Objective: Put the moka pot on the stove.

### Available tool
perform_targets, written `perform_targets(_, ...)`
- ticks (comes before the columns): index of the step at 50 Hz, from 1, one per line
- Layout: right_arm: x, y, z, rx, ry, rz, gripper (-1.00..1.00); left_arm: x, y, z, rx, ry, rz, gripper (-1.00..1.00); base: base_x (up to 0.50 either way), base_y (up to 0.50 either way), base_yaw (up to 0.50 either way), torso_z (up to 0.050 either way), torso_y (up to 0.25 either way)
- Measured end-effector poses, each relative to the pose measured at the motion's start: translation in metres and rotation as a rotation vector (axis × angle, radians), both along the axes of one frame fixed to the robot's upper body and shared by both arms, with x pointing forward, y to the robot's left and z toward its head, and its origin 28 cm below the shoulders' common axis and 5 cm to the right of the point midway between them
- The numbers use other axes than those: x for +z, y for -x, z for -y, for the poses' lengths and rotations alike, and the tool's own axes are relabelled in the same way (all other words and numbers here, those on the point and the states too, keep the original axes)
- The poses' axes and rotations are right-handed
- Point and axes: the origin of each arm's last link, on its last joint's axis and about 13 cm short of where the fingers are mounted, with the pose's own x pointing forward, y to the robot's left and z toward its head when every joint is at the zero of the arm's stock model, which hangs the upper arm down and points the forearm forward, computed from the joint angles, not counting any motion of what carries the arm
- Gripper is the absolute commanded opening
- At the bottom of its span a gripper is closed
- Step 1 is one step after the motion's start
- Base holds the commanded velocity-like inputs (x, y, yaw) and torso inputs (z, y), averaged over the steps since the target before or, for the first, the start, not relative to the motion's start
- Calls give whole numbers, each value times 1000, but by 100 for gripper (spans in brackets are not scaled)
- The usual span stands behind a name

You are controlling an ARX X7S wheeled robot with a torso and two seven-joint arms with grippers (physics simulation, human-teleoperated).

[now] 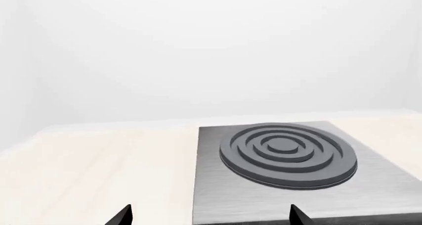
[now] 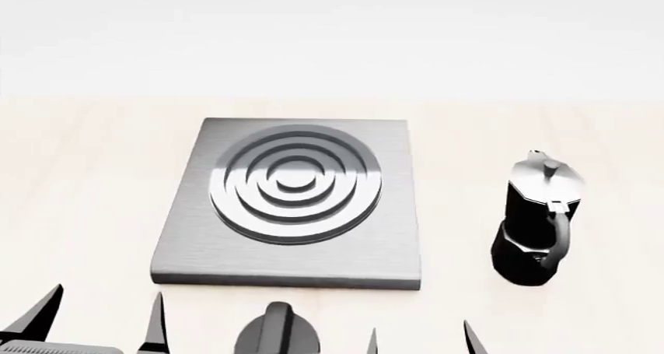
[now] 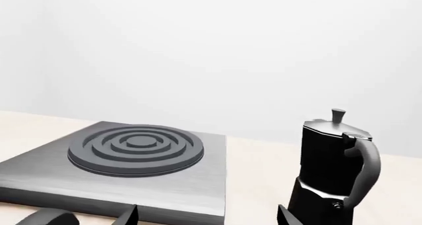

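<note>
Tall glossy black faceted moka pot [image 2: 534, 222] stands upright near the surface's right edge, likely rigid, slippery; grip waist or handle. Both end effectors spread, empty.

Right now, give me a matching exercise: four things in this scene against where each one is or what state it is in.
Things:
1. moka pot
2. stove
3. knob
4. right gripper

Places or states:
A. flat on the table, nothing on it
B. open, holding nothing
C. upright on the table, right of the plate
D. in front of the plate's near edge

Pairs: 1-C, 2-A, 3-D, 4-B
</note>
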Motion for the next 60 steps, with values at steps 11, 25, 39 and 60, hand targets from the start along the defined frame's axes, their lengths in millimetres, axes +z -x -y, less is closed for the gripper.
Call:
perform_targets(11, 0, 0, 0, 1, 0, -2, 100, -1, 0, 0, 0, 0, -4, 100, 0, 130, 0, 0, 0)
perform_targets(25, 0, 0, 0, 1, -1, -2, 100, -1, 1, 0, 0, 0, -5, 100, 0, 129, 0, 0, 0)
perform_targets(39, 0, 0, 0, -3, -2, -4, 100, -1, 1, 0, 0, -1, -3, 100, 0, 128, 0, 0, 0)
perform_targets(60, 2, -2, -1, -22, -13, -19, 100, 1, -1, 1, 6, -19, 6, 100, 0, 0, 0, 0, 0)
